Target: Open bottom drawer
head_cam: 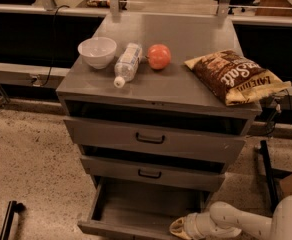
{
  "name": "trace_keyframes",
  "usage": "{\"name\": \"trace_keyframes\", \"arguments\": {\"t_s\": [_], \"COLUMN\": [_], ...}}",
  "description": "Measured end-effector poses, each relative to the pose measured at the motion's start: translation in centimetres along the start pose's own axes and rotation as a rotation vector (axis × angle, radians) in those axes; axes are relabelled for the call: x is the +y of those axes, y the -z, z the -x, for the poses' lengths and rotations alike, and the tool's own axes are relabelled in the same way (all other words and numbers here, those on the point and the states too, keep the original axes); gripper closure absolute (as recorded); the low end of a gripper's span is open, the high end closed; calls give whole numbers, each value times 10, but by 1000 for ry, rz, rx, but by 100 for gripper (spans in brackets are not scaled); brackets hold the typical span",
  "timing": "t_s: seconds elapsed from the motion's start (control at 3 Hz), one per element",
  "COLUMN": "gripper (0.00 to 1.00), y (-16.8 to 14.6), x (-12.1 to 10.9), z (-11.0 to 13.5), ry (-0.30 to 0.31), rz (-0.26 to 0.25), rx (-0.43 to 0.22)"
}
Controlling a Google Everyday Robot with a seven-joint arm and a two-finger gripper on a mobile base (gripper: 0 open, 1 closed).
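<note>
The bottom drawer [136, 209] of the grey cabinet is pulled out toward me, showing its plain grey inside. Its front panel runs along the lower edge of the view; its handle is hidden. My gripper [182, 228] is at the drawer's front right edge, at the end of the white arm [236, 220] coming in from the lower right. The middle drawer [150, 173] and the tall top drawer [151, 139] are shut, each with a black bar handle.
On the cabinet top [186, 84] lie a white bowl [97, 52], a plastic bottle on its side [126, 64], a red apple [159, 56] and a chip bag [236, 76]. A black post [268, 176] stands at the right; speckled floor [31, 174] lies to the left.
</note>
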State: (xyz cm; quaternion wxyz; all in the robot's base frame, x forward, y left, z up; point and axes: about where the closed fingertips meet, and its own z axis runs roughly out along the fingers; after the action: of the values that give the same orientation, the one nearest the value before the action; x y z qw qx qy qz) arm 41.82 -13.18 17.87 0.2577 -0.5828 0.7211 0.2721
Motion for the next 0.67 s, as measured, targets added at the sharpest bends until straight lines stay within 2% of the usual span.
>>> {"name": "trace_keyframes", "arguments": {"t_s": [0.33,0.67], "gripper": [100,100], "y": [0,4], "x": [3,19], "z": [1,6], "ry": [-1,5], "rz": [6,39], "rx": [1,-26]}}
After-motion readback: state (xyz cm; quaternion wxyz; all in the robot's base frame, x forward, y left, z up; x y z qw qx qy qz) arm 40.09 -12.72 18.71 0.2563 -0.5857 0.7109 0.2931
